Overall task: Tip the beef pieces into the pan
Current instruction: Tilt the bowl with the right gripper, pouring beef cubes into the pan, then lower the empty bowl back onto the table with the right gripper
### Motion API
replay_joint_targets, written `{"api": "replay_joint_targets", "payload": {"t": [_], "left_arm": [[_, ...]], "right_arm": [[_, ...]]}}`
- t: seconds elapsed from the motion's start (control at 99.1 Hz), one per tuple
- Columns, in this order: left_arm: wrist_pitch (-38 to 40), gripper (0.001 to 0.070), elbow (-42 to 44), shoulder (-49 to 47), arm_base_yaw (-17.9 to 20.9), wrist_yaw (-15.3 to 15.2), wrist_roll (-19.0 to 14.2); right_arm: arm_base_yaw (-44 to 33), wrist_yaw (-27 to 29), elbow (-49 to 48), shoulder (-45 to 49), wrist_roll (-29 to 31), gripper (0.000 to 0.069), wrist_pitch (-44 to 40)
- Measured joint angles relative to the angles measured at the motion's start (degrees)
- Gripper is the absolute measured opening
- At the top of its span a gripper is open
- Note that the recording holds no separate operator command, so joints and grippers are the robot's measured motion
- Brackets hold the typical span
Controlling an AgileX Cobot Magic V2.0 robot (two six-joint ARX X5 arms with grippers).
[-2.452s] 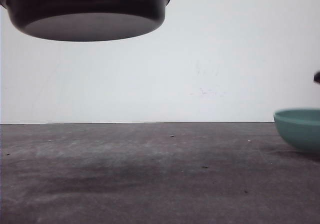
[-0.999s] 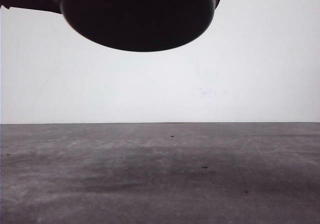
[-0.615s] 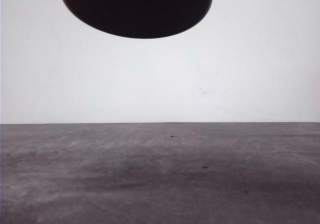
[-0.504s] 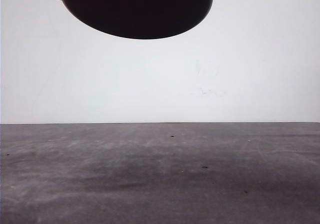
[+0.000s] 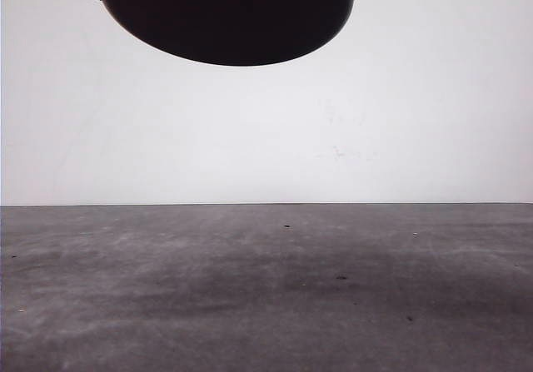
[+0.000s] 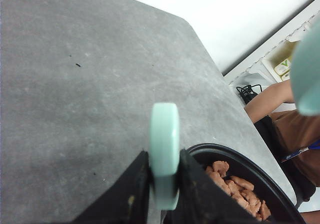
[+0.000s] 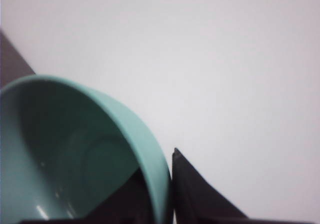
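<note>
Your left claw [image 6: 164, 184] pinches the pan [image 6: 240, 184] by its mint handle [image 6: 164, 151], held high above the table [image 5: 266, 289]. Beef pieces [image 6: 237, 186] lie inside the pan. Your right claw [image 7: 162, 194] clamps the teal bowl [image 7: 75, 154] by its rim.

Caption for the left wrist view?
Left claw grips the pan by its mint handle; beef pieces inside.

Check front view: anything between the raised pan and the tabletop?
Nothing. In the front view the pan hangs high, and below it there is only white wall down to the bare grey tabletop.
</note>
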Motion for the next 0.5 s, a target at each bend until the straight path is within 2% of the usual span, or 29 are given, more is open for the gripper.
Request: {"api": "replay_joint_targets", "payload": {"t": [0.061, 0.121, 0.283, 0.383, 0.504], "left_arm": [[0.0, 0.0054, 0.0, 0.0, 0.0, 0.0, 0.0], [0.0, 0.0054, 0.0, 0.0, 0.0, 0.0, 0.2], [-0.3, 0.0054, 0.0, 0.0, 0.0, 0.0, 0.7], [-0.8, 0.0054, 0.0, 0.0, 0.0, 0.0, 0.9], [-1.0, 0.0054, 0.0, 0.0, 0.0, 0.0, 1.1]], "right_arm": [[-4.8, -2.1, 2.3, 0.0, 9.4, 0.0029, -6.5], [-10.8, -7.3, 3.5, -0.1, 19.7, 0.0029, -13.0], [-28.7, -27.8, 3.1, 0.8, 42.6, 0.0029, -26.8], [-39.6, -39.9, 1.1, 2.7, 49.7, 0.0029, -29.5], [-47.8, -47.8, -3.6, 5.6, 53.0, 0.0029, -30.1]]}}
